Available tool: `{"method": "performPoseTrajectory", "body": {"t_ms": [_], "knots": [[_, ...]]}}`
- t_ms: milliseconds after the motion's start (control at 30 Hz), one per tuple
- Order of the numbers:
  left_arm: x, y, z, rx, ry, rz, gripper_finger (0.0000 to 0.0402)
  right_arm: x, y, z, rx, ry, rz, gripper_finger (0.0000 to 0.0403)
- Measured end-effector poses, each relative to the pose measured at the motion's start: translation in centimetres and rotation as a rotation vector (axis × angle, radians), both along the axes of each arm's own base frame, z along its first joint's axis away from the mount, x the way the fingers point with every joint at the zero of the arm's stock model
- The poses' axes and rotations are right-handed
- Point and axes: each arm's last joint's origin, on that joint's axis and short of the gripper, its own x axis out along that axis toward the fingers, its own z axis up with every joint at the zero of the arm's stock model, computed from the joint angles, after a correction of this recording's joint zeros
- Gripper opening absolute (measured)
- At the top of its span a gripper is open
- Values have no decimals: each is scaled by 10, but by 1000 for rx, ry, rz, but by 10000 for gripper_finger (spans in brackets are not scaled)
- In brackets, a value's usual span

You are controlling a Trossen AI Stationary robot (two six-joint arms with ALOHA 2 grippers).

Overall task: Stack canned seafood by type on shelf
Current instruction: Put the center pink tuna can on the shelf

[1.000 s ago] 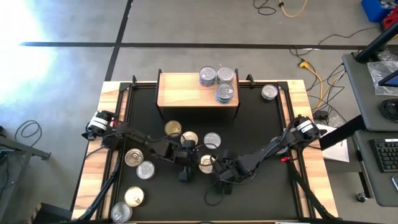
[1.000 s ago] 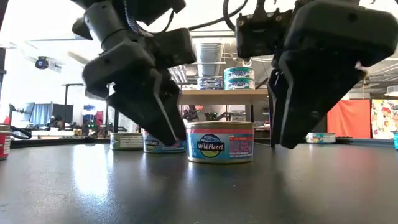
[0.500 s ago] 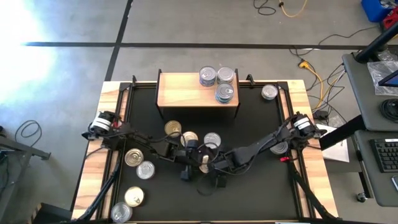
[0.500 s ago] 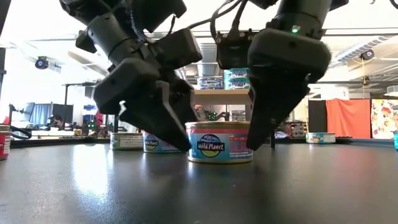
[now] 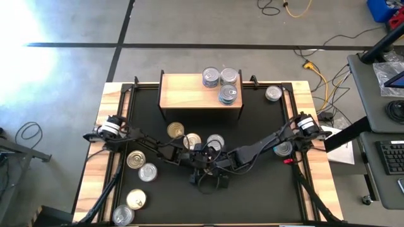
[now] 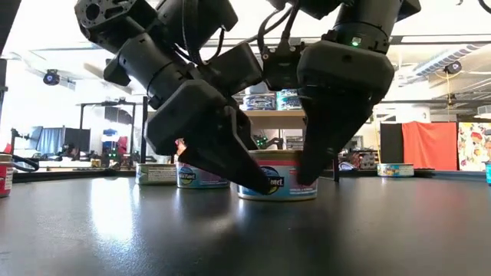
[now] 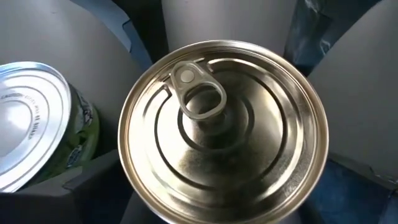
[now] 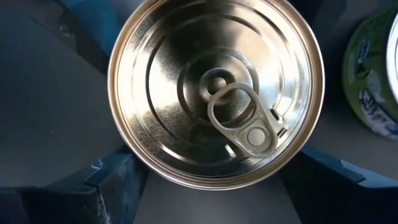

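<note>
A short can with a gold pull-tab lid stands on its base on the black table top, showing a Wild Planet label in the low view. Both grippers hang over it. My left gripper is open and slants down from the table's left. My right gripper is open and points steeply down from the right. Each has one finger on either side of this can. The light-wood shelf at the far edge carries three silver-lidded cans. My left gripper's fingers straddle the gold-lidded can, which stands on the table; I cannot tell whether they touch its wall. My right gripper's fingers stand at the can's two sides from above; whether they touch the can I also cannot tell.
Just beyond the grippers stand two gold-lidded cans and a silver one, one of them green-labelled. Several more cans lie at the near left. Single cans sit at the far right and under the right arm.
My right gripper has swung toward the table's left, from beside the gold-lidded can to right over it. My left gripper has sunk and tipped flatter, closing in on the same can from the left. The can still stands on the table.
</note>
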Motion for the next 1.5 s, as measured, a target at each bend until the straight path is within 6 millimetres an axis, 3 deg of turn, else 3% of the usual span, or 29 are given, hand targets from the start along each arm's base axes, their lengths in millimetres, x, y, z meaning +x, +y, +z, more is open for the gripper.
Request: {"method": "performPoseTrajectory", "body": {"t_ms": [533,800,967,1233,1367,1500], "knots": [[5,-5,-10,-99,-55,132,381,-4,3,-3,16,10,-36,322],[-2,-1,12,-110,-44,248,374,-3,3,8,-7,24,-55,320],[-10,3,43,-116,-83,302,375,-3,5,34,4,-6,-32,318],[-37,9,109,-129,-159,299,374,-18,8,115,54,-138,26,270],[-53,26,136,-46,-202,363,374,-31,4,150,58,-226,61,237],[-64,47,152,31,-209,403,374,-41,-5,173,-84,-329,40,202]]}}
